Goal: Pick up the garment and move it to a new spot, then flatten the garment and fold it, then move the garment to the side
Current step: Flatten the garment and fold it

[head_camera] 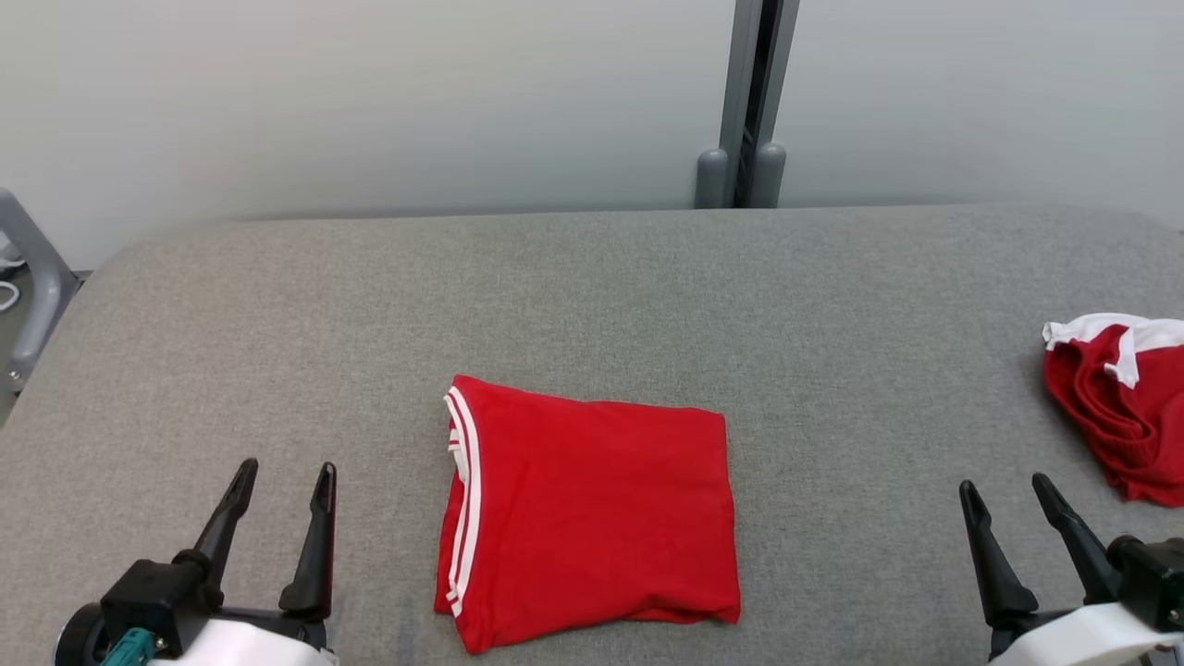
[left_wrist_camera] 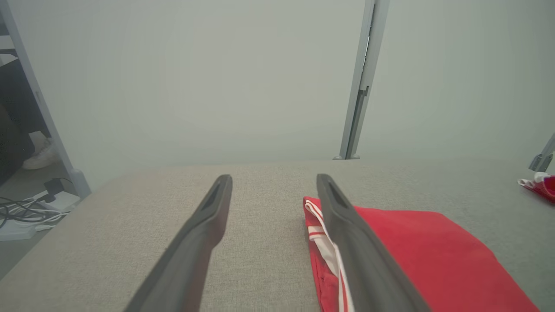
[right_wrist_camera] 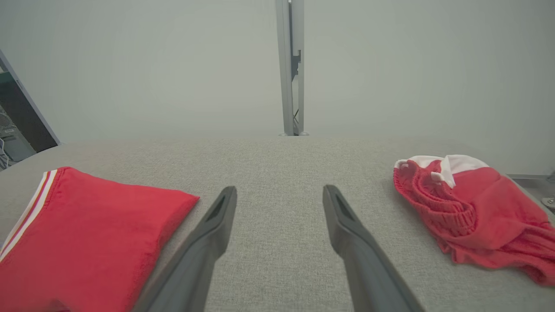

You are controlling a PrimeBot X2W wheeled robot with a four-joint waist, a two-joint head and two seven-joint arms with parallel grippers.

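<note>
A red garment (head_camera: 592, 513) with white stripes along its left edge lies folded into a neat rectangle on the grey padded table (head_camera: 592, 296), near the front centre. My left gripper (head_camera: 285, 474) stands open at the lower left, well left of the fold, holding nothing. In the left wrist view the garment (left_wrist_camera: 416, 255) lies just right of my open left gripper (left_wrist_camera: 274, 178). My right gripper (head_camera: 1004, 488) is open at the lower right, apart from the cloth. The right wrist view shows the folded garment (right_wrist_camera: 86, 242) to the left of the open right gripper (right_wrist_camera: 279, 189).
A second red and white garment (head_camera: 1124, 412) lies crumpled at the table's right edge, also seen as a bunched heap (right_wrist_camera: 472, 216) in the right wrist view. A grey post (head_camera: 749, 102) stands behind the table against pale wall panels. Cables (left_wrist_camera: 26, 210) lie on the floor off the left side.
</note>
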